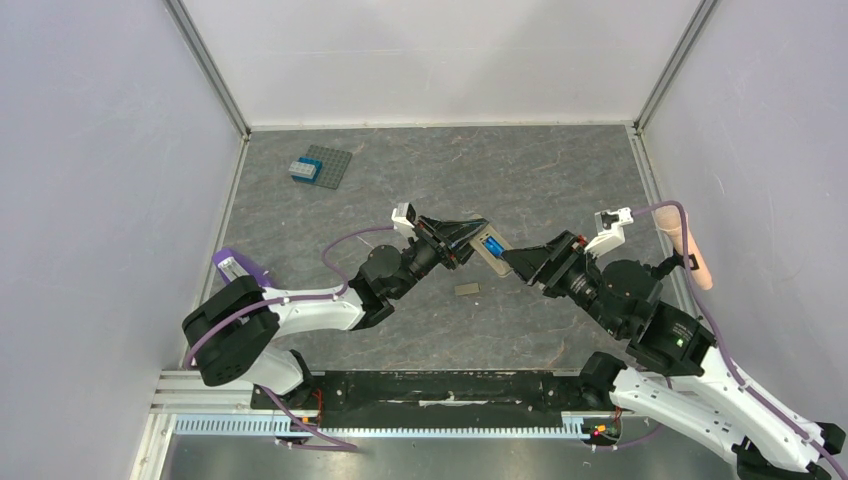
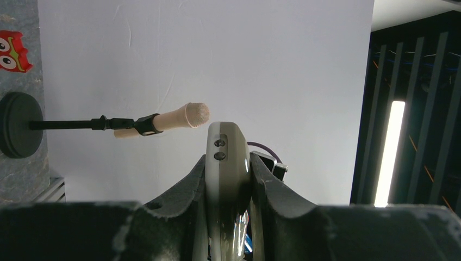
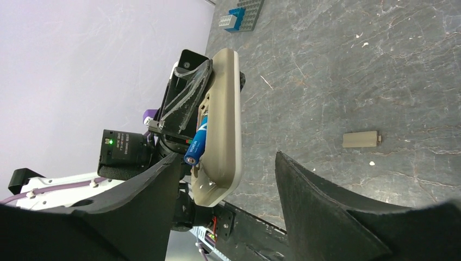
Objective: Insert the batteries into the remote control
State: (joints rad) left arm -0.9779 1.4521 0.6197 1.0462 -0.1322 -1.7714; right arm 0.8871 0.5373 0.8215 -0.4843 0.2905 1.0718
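Top external view: we see the left pincer (image 1: 468,236) clenched on the remote control (image 1: 492,254), which it holds clear of the grey worktop (image 1: 560,170). The handset sticks out past its fingertips towards the right pincer (image 1: 516,263). One blue battery (image 1: 491,243) shows in the recess on the remote's back, just beyond the left pincer's tips.

From the left wrist, the remote stands edge-on between the two dark fingers (image 2: 185,190), which press on both of its flat sides.

From the right wrist, the right pincer's jaws are spread wide and grasp nothing. The free end of the remote lies in the gap between them, close to one finger and well apart from the other finger (image 3: 326,206). The battery lies along the recess on the side facing the nearer finger. Its near end seems to stand a little proud, and we cannot tell whether it is fully seated.

A small tan cover (image 1: 467,289) lies flat on the worktop below both pincers, touching neither. Far beyond the left pincer, near the back corner, a blue brick (image 1: 302,170) sits on a grey studded plate (image 1: 332,163).
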